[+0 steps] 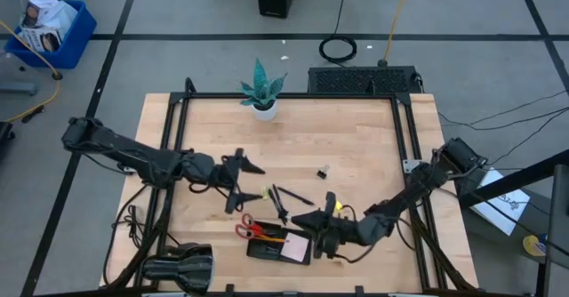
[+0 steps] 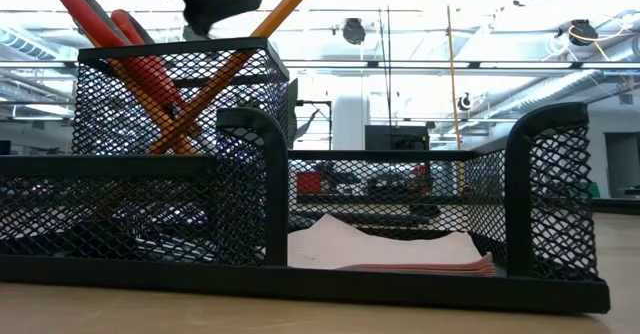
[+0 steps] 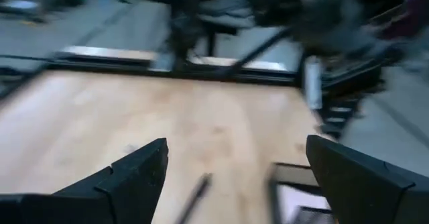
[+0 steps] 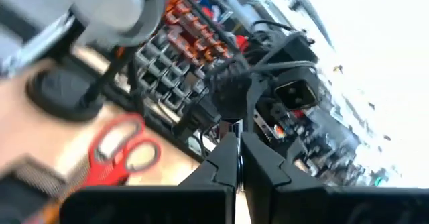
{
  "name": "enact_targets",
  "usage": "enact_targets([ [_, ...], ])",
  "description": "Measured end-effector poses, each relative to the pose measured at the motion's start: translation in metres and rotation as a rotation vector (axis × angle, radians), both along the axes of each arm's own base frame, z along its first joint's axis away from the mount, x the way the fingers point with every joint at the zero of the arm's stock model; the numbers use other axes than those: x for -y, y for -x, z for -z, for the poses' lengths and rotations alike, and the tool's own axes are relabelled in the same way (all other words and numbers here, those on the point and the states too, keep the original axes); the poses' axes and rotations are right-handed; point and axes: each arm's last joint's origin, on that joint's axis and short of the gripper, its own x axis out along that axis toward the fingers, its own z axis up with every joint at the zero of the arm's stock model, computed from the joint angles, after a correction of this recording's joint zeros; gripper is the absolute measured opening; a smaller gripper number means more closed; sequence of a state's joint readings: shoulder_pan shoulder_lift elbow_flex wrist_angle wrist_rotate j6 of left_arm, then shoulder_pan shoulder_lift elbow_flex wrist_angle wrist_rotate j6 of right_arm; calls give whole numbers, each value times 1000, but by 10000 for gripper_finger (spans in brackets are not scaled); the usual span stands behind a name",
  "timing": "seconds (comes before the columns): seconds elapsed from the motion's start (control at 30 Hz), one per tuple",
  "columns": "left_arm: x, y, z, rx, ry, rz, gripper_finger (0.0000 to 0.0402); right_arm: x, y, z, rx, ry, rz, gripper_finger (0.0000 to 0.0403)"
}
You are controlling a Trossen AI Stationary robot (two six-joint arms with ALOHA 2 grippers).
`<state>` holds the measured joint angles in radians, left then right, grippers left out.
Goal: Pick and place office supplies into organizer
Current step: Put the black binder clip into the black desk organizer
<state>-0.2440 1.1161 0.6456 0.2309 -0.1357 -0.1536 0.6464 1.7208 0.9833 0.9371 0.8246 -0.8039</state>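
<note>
The black mesh organizer stands at the table's near edge. Red-handled scissors and an orange pencil lean in its tall compartment, and the pink-white note pad lies flat in a low one. Thin black pens lie on the wood just beyond it, a tiny black clip farther back. My left gripper hovers open, left of the pens. My right gripper is shut above the organizer's far right edge, with a small black item held at its fingertips.
A potted teal plant stands at the table's far edge. A black rounded lamp-like cylinder lies at the near left corner. A small yellow piece shows beside my right arm's wrist. Bare wood spans the middle and the far right.
</note>
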Motion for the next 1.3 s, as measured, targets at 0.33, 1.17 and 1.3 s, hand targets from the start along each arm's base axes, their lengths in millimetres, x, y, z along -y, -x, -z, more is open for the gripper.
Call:
enact_targets([
  [0.33,-12,16,2,-107,-124,-237,352,-25,8,-17,74,-365,-63,4],
  [1.17,-17,20,-1,-98,-156,-264,351,-60,-44,-10,-170,-642,-99,3],
  [1.3,-21,22,-3,-106,-157,-285,349,-48,-62,-3,-249,-761,-98,3],
])
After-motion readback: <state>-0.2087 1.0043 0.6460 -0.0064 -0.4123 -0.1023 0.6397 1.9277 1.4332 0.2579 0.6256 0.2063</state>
